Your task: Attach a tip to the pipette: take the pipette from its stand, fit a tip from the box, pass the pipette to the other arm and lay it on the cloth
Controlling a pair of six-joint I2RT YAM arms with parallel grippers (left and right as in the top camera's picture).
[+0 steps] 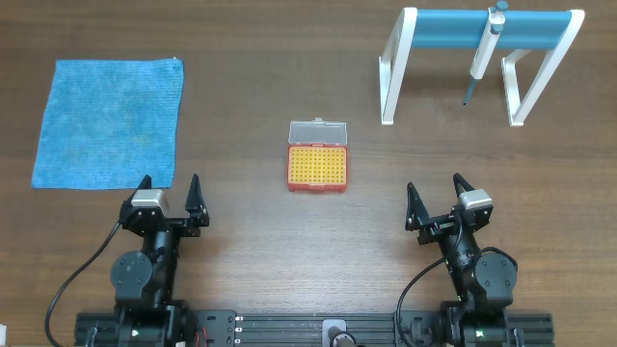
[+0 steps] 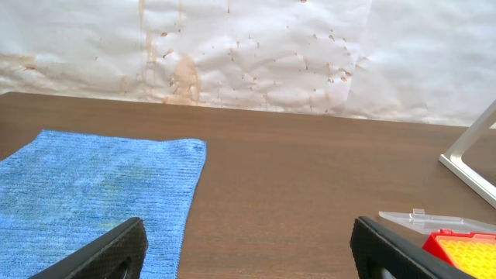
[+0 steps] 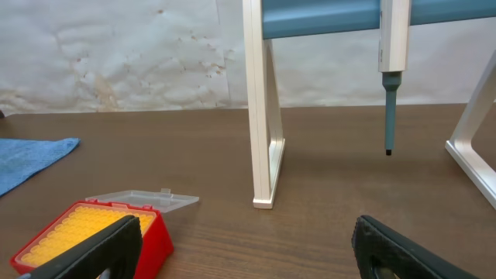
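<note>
The pipette (image 1: 482, 53) hangs upright on the blue bar of its white stand (image 1: 391, 82) at the far right; in the right wrist view the pipette (image 3: 391, 70) points its grey nose down, clear of the table. The red tip box (image 1: 316, 168) sits mid-table with its clear lid folded back and yellow tips showing. A blue cloth (image 1: 109, 123) lies flat at the far left. My left gripper (image 1: 171, 198) stands open near the cloth's front edge. My right gripper (image 1: 435, 202) stands open in front of the stand. Both hold nothing.
Bare brown wood runs between the cloth, the tip box (image 3: 89, 236) and the stand (image 3: 263, 116). A stained white wall backs the table. The cloth (image 2: 85, 201) and the box's corner (image 2: 465, 248) flank the left gripper.
</note>
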